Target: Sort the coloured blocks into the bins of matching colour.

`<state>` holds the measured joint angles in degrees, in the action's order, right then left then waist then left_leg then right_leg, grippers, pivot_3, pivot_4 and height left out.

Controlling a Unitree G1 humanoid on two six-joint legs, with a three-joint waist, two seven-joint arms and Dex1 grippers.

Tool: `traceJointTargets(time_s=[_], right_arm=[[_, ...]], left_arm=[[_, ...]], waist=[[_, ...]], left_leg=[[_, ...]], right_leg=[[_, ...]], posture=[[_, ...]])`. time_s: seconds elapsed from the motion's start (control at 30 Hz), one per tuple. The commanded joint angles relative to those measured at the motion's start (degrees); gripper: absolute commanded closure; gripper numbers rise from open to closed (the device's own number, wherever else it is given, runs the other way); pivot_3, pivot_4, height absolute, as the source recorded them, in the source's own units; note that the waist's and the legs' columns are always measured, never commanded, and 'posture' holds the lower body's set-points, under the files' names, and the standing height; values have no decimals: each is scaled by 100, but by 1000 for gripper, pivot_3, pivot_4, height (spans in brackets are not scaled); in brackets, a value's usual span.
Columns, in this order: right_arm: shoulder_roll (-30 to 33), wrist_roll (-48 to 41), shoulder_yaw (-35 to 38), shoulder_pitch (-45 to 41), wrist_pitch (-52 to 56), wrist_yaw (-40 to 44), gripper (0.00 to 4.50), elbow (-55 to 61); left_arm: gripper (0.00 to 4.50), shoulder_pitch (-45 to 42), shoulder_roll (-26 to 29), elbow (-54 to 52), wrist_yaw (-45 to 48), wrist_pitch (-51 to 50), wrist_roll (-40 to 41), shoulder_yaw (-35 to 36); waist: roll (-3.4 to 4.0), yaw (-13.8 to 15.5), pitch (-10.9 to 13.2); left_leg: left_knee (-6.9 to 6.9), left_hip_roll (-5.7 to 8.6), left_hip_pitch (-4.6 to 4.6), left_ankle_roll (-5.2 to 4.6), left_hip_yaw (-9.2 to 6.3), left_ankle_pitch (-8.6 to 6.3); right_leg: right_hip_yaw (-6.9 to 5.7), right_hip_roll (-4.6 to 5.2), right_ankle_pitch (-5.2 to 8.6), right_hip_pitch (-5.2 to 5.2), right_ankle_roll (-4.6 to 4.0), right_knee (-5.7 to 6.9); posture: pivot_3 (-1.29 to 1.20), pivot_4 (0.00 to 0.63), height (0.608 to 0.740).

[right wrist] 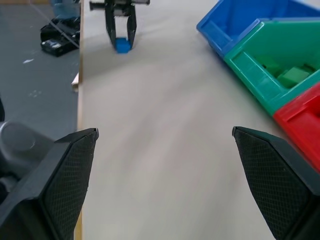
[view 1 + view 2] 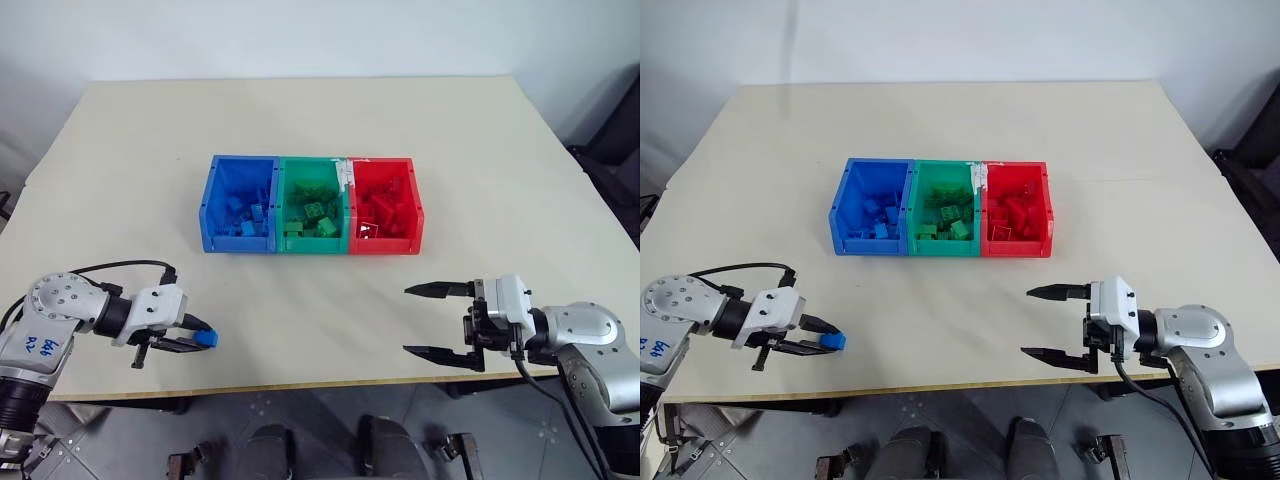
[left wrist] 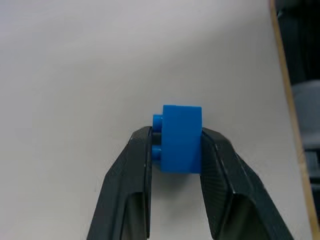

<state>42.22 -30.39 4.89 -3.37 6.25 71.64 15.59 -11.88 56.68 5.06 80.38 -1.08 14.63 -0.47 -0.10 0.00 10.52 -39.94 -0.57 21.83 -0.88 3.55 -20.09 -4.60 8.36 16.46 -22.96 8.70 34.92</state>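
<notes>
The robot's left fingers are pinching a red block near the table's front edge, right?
Not quite. The block is blue, not red, as the left wrist view shows. The left gripper does have its fingers pinching it near the front edge of the table.

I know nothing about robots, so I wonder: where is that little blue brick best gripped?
Across its two flat side walls. The left gripper is shut on the blue brick another way, one finger on the studs and the other on the underside. Flat walls likely slip less than studs. It sits near the table edge.
</notes>
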Motion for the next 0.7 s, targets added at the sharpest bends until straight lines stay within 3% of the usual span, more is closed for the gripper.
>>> traceJointTargets(time_s=[0.03,0.13,0.2,0.4,0.57,0.7], right_arm=[[-64,-91,153,72,-115,-131,0,235],[-277,-228,309,37,-32,-517,0,232],[-523,-339,430,-37,-7,-874,0,247],[-804,-393,588,1,42,-1439,0,449],[-863,-432,683,30,67,-1754,0,538],[-841,-506,786,35,129,-1889,0,541]], left_arm=[[3566,181,-80,-454,103,-654,731,299],[3566,-101,-596,-919,-512,-1318,1523,689],[3566,-625,-1040,-962,-1243,-1545,1598,827],[3566,-2163,-1914,-283,-3050,-1748,831,693],[3566,-2893,-2143,779,-3667,-1479,137,472],[3566,-3256,-2354,1264,-3852,-1606,61,472]], waist=[[-1,3,1],[-3,45,2],[-4,90,1],[-8,143,-2],[-8,103,-1],[-9,131,-1]], left_leg=[[-2,-2,0,-1,0,0],[-8,-16,1,-1,-5,0],[-13,-18,0,-1,-10,0],[-16,21,-4,1,-15,5],[-4,18,-10,1,-4,5],[-8,18,-11,1,-2,5]], right_leg=[[1,1,0,0,0,1],[3,3,0,1,0,6],[2,4,-1,5,1,9],[4,4,-4,14,7,11],[3,-1,-4,14,7,1],[5,-2,-4,15,7,2]], posture=[[0,150,740],[0,150,740],[0,150,740],[0,150,740],[0,150,740],[0,150,740]])
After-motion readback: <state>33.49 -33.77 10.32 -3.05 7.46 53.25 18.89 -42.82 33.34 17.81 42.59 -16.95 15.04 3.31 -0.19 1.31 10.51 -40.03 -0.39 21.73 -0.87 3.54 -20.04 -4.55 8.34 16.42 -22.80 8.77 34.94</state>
